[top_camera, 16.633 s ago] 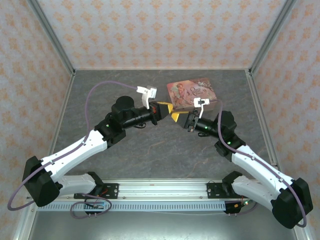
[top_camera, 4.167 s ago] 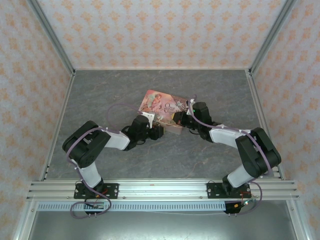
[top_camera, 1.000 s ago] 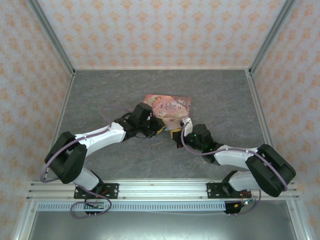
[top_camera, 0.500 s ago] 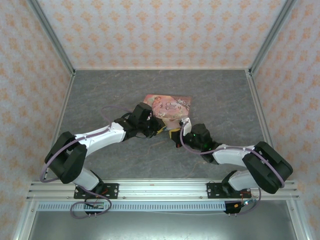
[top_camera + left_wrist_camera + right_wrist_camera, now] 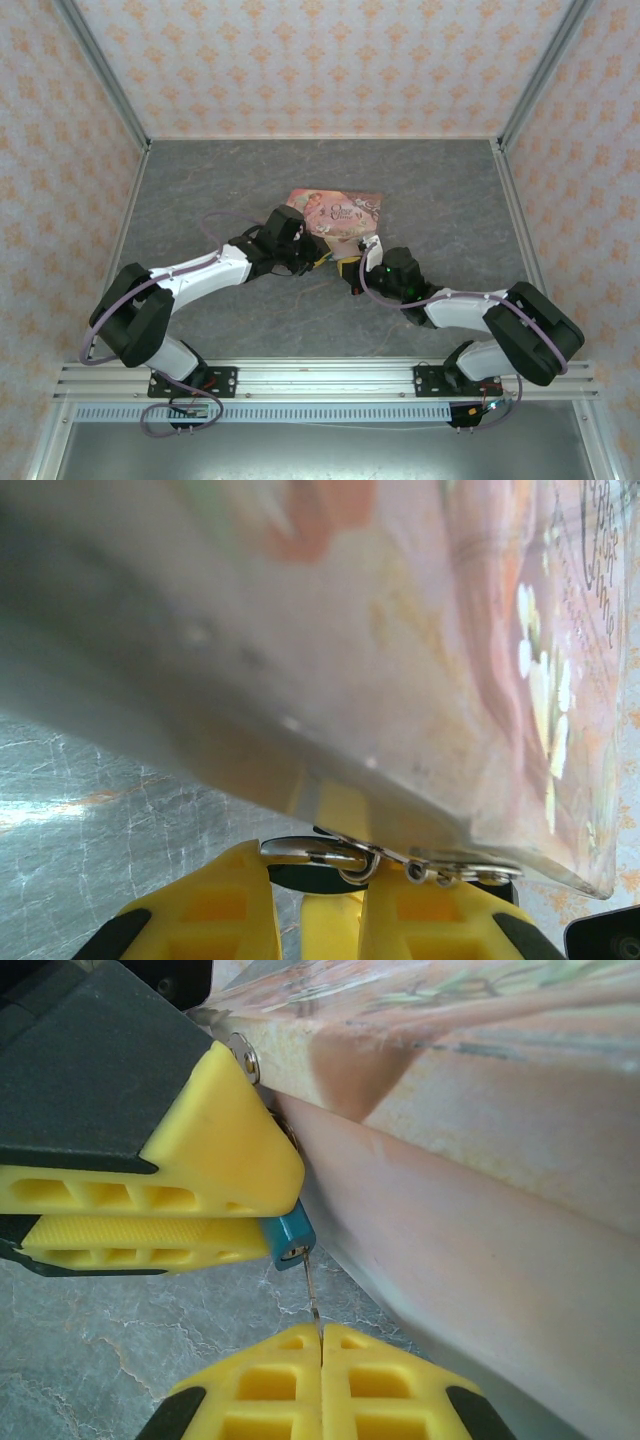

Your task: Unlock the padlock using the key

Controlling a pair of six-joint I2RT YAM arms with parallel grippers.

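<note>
Beside the glossy pink box (image 5: 480, 1210): left hand (image 5: 270, 1215), ribbed yellow, pinches blocky teal padlock (image 5: 290, 1236); right hand (image 5: 320, 1352) clamped on thin silvery key (image 5: 313, 1288), tip at the keyhole (image 5: 291, 1253).

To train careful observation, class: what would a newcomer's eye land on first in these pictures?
The pink illustrated box at the scene's centre stands out first. Beside it, the left gripper clamps a tiny teal padlock, and the right gripper pinches a thin silvery key whose tip meets the padlock.
</note>
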